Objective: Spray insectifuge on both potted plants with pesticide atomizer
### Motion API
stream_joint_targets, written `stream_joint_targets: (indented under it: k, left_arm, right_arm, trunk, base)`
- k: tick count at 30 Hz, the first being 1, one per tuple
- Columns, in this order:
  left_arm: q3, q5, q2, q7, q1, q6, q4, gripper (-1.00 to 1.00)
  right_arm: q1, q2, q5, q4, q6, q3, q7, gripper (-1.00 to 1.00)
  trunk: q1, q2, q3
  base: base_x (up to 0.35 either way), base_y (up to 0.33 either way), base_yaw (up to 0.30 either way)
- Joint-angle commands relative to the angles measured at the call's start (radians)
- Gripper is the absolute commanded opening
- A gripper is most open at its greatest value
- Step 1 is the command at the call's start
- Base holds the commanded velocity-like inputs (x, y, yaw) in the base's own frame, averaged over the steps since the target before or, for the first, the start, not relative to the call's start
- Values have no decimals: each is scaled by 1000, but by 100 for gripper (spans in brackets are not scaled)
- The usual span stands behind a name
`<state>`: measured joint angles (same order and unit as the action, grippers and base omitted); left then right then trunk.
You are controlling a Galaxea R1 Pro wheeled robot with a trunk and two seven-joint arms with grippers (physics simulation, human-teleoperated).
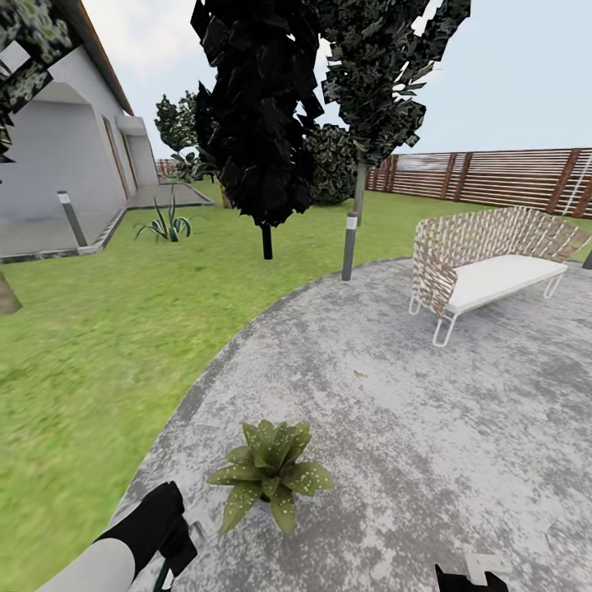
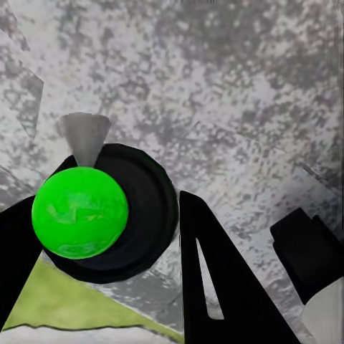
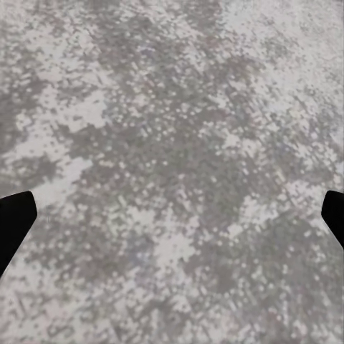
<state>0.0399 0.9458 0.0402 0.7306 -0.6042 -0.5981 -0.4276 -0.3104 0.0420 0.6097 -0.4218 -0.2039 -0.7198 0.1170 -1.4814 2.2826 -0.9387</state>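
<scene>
Green-capped black pesticide atomizer (image 2: 100, 215) clamped in left gripper (image 2: 107, 236); right gripper (image 3: 172, 215) spread wide over patio (image 3: 172, 107).

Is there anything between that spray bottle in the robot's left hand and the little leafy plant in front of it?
Nothing visible. The pesticide atomizer sits in the left gripper, and only bare stone patio separates it from the potted plant.
</scene>
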Motion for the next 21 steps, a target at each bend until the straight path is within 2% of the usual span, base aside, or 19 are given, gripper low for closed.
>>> stream_joint_targets:
  k: [1,9,21]
  left_arm:
    - [5,5,-3,6,0,-3,-2,-100]
    - [5,7,-21,6,-2,-8,-16,-100]
    - [5,7,-21,6,-3,-8,-17,-100]
  right_arm:
    - [-1,-1,5,0,-5,-8,7,100]
    - [-1,-1,5,0,-5,-8,7,100]
    - [-1,-1,5,0,-5,-8,7,100]
  trunk:
    - [0,0,-1]
    - [0,0,-1]
    - [0,0,-1]
  base:
    - [0,0,21]
    - [-67,-57,3]
    - [-294,-87,0]
